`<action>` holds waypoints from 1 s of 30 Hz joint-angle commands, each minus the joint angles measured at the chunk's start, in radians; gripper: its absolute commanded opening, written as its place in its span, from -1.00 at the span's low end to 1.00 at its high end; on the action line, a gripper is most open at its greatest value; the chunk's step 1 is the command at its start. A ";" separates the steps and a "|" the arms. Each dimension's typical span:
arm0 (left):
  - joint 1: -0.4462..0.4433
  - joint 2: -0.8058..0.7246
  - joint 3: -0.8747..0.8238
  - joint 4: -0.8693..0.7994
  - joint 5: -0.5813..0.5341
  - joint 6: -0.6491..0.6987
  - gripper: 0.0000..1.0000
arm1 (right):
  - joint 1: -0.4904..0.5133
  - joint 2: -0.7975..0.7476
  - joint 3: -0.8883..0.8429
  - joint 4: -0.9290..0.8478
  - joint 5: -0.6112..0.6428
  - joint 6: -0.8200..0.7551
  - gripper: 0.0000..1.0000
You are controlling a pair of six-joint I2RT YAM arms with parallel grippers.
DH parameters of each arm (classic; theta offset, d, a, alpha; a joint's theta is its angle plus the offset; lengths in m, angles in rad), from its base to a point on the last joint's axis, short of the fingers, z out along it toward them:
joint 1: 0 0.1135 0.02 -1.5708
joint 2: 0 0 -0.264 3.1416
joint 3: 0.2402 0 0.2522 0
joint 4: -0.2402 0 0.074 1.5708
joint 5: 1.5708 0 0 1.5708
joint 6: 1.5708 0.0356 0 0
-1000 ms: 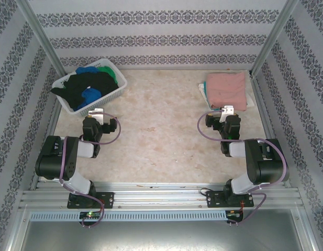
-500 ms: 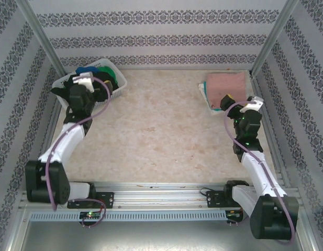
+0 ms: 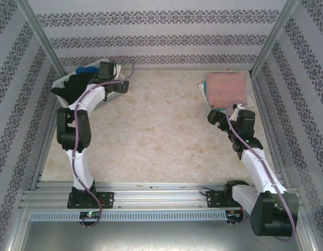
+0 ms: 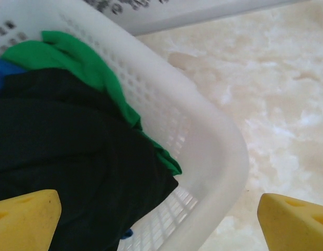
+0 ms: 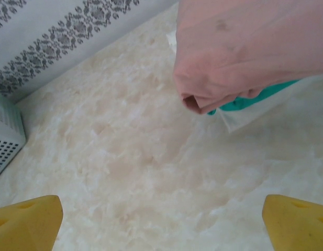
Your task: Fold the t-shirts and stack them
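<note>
Left gripper (image 4: 160, 222) went further over basket (image 4: 219, 151) with black t-shirt (image 4: 72, 157), jaws apart | right gripper (image 5: 161, 222) shifted beside salmon-pink t-shirt (image 5: 255, 47), jaws apart, holding nothing

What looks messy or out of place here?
The black t-shirt spills over the rim of the white basket, and a teal layer pokes out beneath the folded pink t-shirt. Otherwise nothing odd.

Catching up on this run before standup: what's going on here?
The left claw hangs open over the white basket, above a black t-shirt and a green t-shirt heaped inside, holding nothing. The right claw is open too, raised over the table near the folded pink t-shirt, which lies on a teal garment at the far right. No shirt is spread out for folding.
</note>
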 commanded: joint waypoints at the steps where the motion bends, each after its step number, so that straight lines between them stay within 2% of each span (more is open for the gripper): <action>1: -0.027 0.080 0.114 -0.154 -0.060 0.113 0.92 | 0.013 -0.017 0.012 -0.041 -0.035 -0.038 0.96; 9: -0.032 0.226 0.290 -0.256 -0.096 0.119 0.67 | 0.013 -0.029 0.006 -0.051 -0.036 -0.039 0.96; 14: -0.045 0.272 0.348 -0.306 -0.062 0.122 0.13 | 0.013 -0.027 0.007 -0.052 -0.028 -0.041 0.96; 18: -0.074 0.261 0.355 -0.346 0.014 0.126 -0.16 | 0.013 -0.022 0.009 -0.049 -0.029 -0.032 0.96; 24: -0.192 0.185 0.297 -0.374 0.068 0.144 -0.64 | 0.013 -0.019 0.015 -0.064 -0.032 -0.032 0.96; 30: -0.339 0.125 0.231 -0.383 0.119 0.055 -0.71 | 0.013 -0.030 0.030 -0.111 -0.009 -0.049 0.96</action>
